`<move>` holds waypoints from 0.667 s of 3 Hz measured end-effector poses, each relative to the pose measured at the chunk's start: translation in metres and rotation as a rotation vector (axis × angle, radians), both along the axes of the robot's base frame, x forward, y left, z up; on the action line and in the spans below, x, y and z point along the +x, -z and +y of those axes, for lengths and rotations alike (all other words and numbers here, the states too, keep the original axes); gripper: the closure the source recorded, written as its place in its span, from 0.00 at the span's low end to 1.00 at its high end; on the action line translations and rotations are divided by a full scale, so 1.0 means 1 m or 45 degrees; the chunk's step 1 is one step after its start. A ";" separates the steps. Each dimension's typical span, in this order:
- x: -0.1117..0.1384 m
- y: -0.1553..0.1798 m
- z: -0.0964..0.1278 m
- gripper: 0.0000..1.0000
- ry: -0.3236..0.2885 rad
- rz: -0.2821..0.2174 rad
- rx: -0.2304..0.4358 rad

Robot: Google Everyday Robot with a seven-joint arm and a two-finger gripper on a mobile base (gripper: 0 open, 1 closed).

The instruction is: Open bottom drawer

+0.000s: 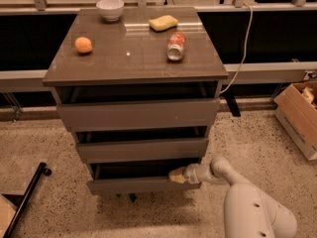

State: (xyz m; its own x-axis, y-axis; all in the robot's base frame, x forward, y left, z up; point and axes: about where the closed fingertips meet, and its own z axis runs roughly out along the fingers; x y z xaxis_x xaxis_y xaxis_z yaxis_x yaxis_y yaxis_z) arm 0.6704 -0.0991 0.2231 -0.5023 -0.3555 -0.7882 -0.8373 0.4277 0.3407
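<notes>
gripper [177, 175] at upper right edge of bottom drawer [136, 185], perhaps touching, grip unclear

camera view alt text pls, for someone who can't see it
The robot's gripper, reaching in from the lower right, sits at the top edge of the bottom drawer, near its right end, on a grey-brown three-drawer cabinet. On the cabinet top are an orange, a white bowl, a yellow sponge and a can.

1. A single camera, set high in front of the cabinet [133, 58], looks down at its top and drawer fronts from mid range.
2. The arm [257, 212] enters at 5 o'clock. The gripper [177, 175] is at the upper right edge of the bottom drawer [138, 185].
</notes>
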 end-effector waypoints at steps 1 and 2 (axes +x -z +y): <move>-0.039 0.000 -0.003 0.97 -0.032 0.085 -0.023; -0.054 0.009 0.012 0.74 -0.064 0.120 -0.008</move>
